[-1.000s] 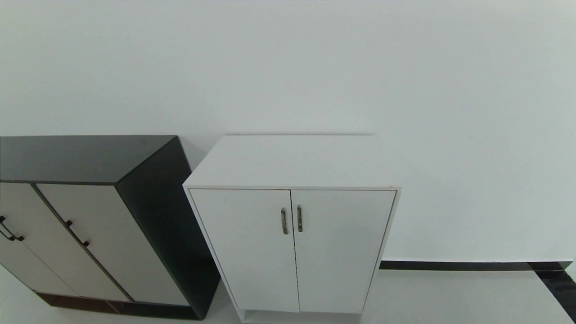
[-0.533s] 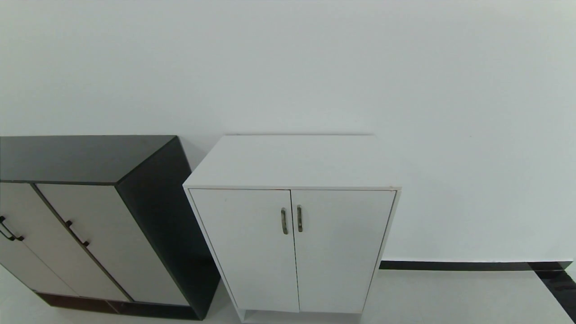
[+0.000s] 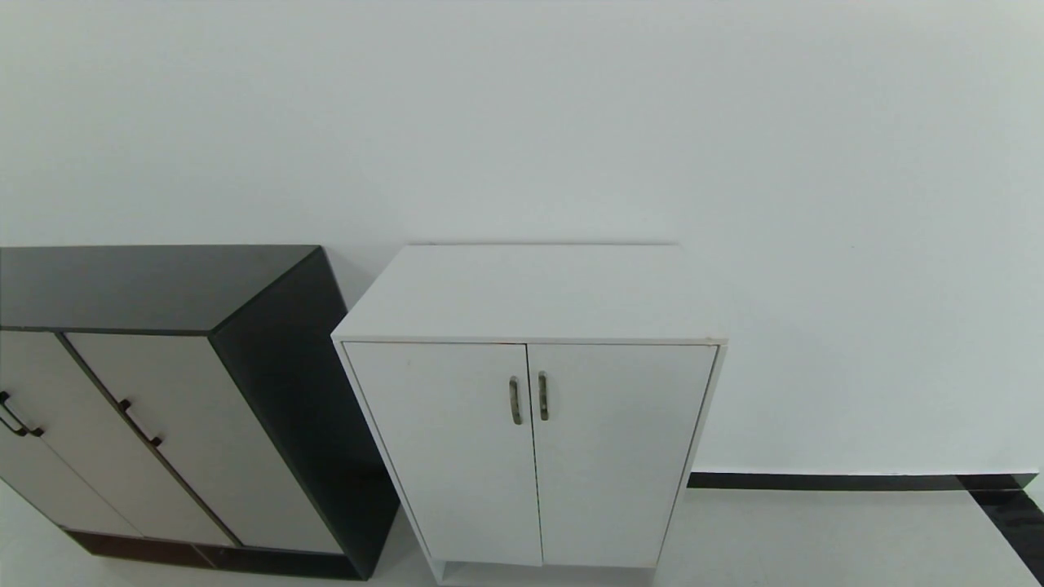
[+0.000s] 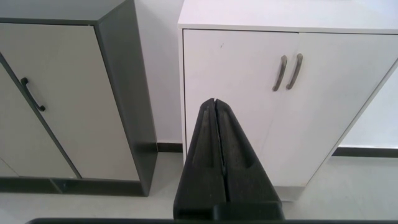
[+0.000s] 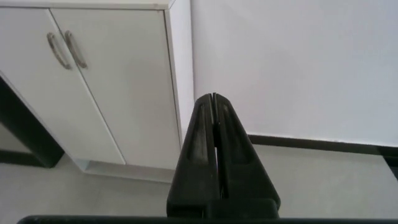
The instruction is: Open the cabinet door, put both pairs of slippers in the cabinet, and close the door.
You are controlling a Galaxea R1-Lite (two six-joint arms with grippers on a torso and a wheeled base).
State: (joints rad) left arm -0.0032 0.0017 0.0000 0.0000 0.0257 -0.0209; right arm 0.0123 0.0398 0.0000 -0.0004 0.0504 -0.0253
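The white cabinet (image 3: 530, 297) stood against the wall (image 3: 734, 122) with both doors shut flush and their two handles (image 3: 515, 400) side by side at the middle seam. The left gripper (image 4: 215, 104) hung in front of the white cabinet's left door (image 4: 236, 81), fingers pressed together with nothing between them. The right gripper (image 5: 214, 98), likewise pinched closed and empty, sat off the white cabinet's right side. A dark cabinet (image 3: 277, 383) with pale doors stood just beside the white cabinet on its left, and a black strip (image 3: 816, 481) ran along the wall's foot to its right.
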